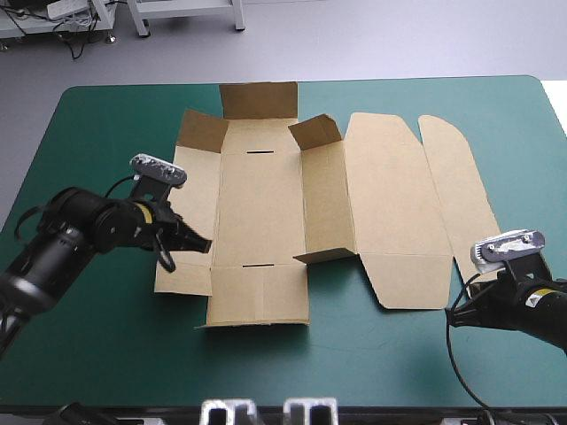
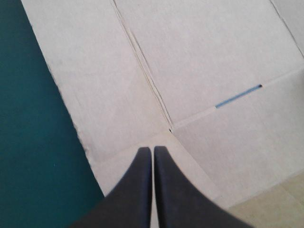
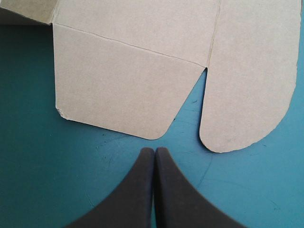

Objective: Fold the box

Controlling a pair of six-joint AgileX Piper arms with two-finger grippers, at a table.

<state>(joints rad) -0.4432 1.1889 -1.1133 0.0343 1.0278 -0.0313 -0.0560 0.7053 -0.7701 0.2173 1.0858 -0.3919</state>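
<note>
The brown box (image 1: 261, 204) lies spread out mid-surface (image 1: 106, 354) on the teal-green cover, mostly flat with a few flaps raised. The left pincer (image 2: 152, 149), closed, points over the box's near left corner. The right pincer (image 3: 155, 151), also closed, hovers just off the box's rounded right flaps.

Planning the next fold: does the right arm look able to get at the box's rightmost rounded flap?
Probably yes. The rounded flap of the box lies flat just ahead of the right arm's shut jaws, only bare teal-green cover between; they would need opening first.
</note>
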